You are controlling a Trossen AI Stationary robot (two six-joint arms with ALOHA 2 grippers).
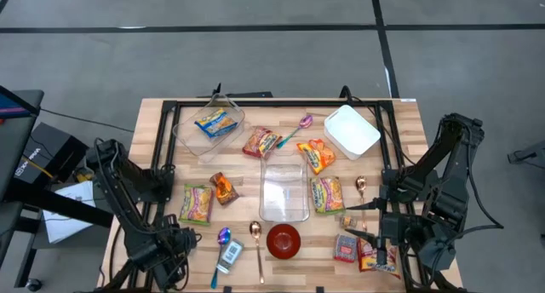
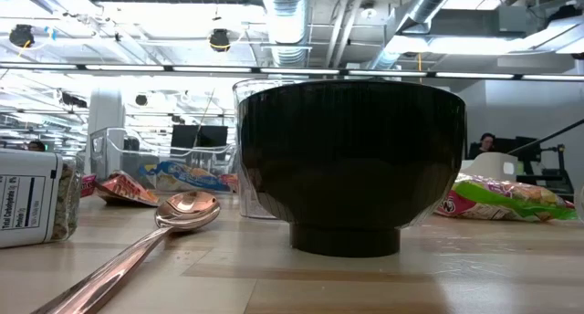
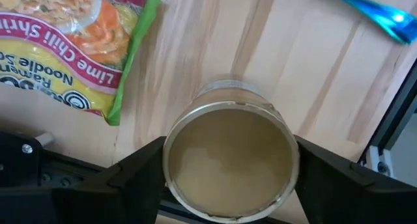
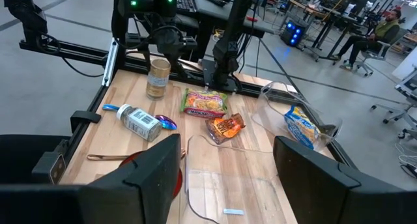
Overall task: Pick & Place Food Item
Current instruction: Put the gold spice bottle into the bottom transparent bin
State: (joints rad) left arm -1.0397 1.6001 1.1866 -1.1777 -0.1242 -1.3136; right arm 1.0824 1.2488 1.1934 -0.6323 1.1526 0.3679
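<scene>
The high view looks straight down on the table (image 1: pixel 153 114); the low view sits close behind the bowl (image 2: pixel 351 159), seen in both.

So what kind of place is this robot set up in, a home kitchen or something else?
Not a kitchen: it looks like a robotics lab or open workshop. Bare ducts run overhead, a person sits at distant workstations, and the wooden table stands on a grey taped floor.
</scene>
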